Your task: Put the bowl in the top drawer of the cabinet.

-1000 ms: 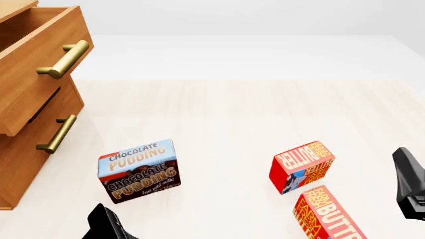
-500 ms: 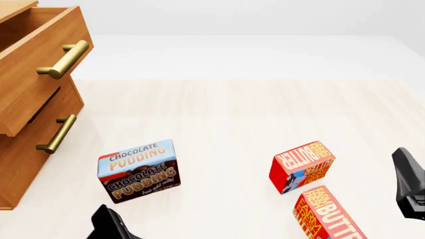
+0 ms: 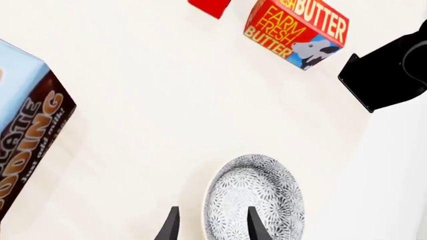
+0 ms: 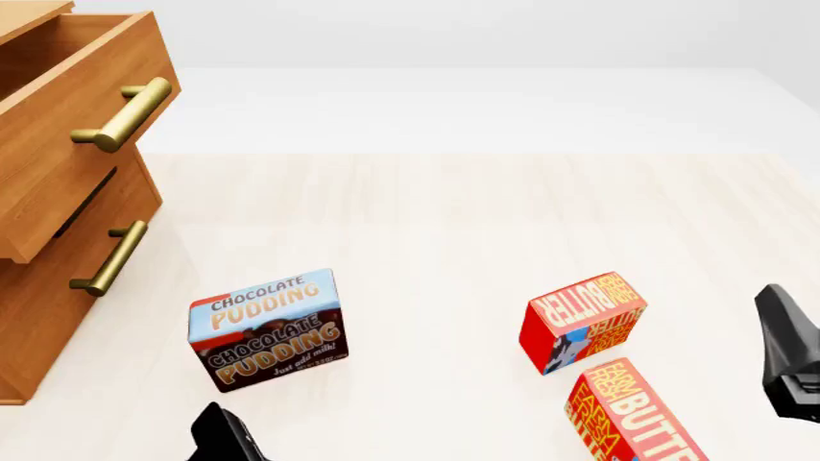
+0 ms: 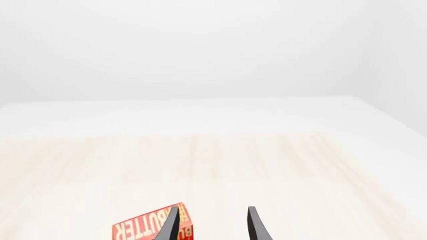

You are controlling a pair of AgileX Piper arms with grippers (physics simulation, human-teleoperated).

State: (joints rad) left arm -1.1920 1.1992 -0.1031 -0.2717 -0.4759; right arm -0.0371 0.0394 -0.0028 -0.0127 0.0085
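- Change noted: in the front view the left arm's black body at the near edge has moved slightly right and lower since a second ago; the right arm's black link at the right edge sits about where it was. Boxes and cabinet are unmoved.
- Left gripper: its wrist view shows two dark fingertips parted, one on either side of the near-left rim of the bowl. Whether the fingers touch the rim cannot be told; nothing is shown clamped.
- The bowl: patterned inside, cream rim, resting on the pale wooden table. It lies outside the front view, so its place there cannot be given; in the left wrist view it sits apart from the boxes.
- Right gripper: fingertips parted with a clear gap, holding nothing; a red butter box lies just beyond them.
- Near right: two red butter boxes, the nearer one cut by the frame edge, the other just beyond it.
- Near left of centre: the chocolate pudding box, standing on the table, well apart from the butter boxes.
- Far left: the cabinet, with the top drawer pulled out and open; its brass handle faces right. The lower drawer's handle sits below it.
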